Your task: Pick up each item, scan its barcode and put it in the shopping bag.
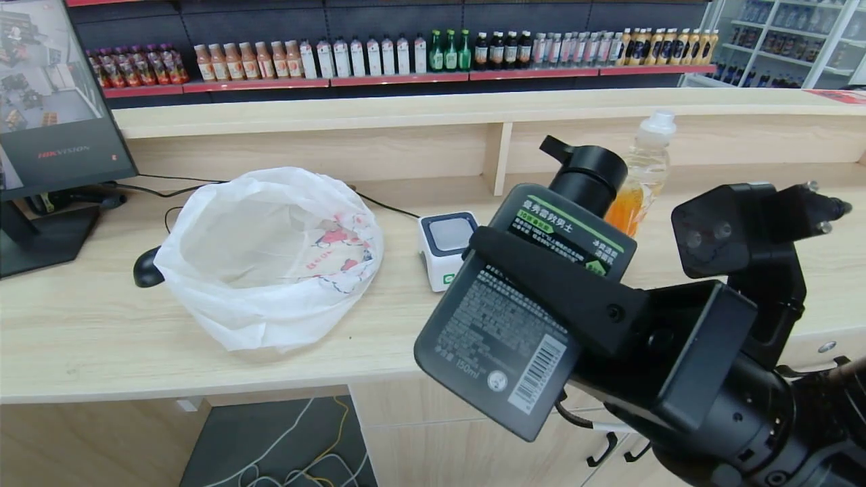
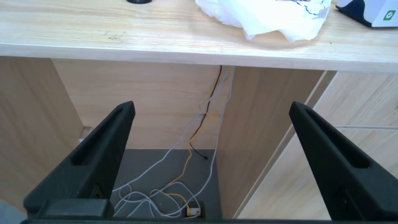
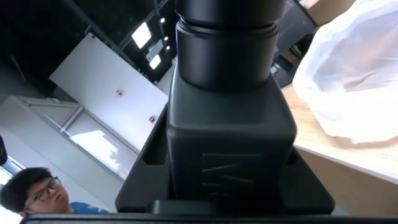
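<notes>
My right gripper [image 1: 538,287] is shut on a dark grey bottle [image 1: 494,331] with a black pump top, held tilted in the air in front of the counter. Its back label and barcode face my head camera. In the right wrist view the bottle [image 3: 230,124] stands between the jaws, pump top away from the wrist. The white shopping bag [image 1: 270,253] sits open on the counter, left of the bottle. A small white barcode scanner [image 1: 446,247] stands between bag and bottle. My left gripper [image 2: 211,112] hangs open and holds nothing, in front of the counter's front edge.
An orange drink bottle [image 1: 643,176] stands on the counter behind the held bottle. A monitor [image 1: 54,95] and a black mouse [image 1: 145,267] are at the left. Loose cables [image 2: 180,180] lie in the recess under the counter [image 2: 124,31]. A raised shelf [image 1: 406,108] runs along the back.
</notes>
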`<state>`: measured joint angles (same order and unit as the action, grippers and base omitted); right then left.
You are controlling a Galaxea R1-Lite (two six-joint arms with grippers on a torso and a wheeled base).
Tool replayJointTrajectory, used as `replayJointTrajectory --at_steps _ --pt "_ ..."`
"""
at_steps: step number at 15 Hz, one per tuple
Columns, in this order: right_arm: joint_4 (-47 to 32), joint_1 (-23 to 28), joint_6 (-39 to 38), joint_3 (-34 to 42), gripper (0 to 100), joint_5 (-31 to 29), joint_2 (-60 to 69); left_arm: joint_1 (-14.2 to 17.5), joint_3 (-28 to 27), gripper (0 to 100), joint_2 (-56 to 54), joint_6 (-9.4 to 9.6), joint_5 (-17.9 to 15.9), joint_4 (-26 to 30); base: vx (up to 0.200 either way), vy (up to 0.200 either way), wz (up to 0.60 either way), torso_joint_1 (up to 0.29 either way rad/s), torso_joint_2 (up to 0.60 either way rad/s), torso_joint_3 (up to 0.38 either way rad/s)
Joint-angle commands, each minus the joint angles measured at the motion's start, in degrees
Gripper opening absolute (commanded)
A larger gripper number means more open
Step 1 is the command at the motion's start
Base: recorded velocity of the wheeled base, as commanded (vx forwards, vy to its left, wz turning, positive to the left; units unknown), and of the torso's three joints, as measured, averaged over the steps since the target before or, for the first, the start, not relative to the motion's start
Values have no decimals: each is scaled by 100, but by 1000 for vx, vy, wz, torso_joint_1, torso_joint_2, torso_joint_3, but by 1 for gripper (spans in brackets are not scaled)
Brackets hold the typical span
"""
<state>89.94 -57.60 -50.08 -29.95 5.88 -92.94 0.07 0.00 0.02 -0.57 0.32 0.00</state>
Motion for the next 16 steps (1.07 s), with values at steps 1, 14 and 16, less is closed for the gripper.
replayJointTrajectory --at_steps 1,14,16 --pt "6 -50 51 7 0 10 -49 1 0 100 -2 -4 3 0 0 0 0 0 0 0" --pt "-557 451 3189 543 0 -1326 567 1 0 100 -2 -4 3 0 0 0 0 0 0 0" --pt "-1339 504 3514 367 0 -2073 1164 1 0 100 -2 -4 3 0 0 0 0 0 0 0"
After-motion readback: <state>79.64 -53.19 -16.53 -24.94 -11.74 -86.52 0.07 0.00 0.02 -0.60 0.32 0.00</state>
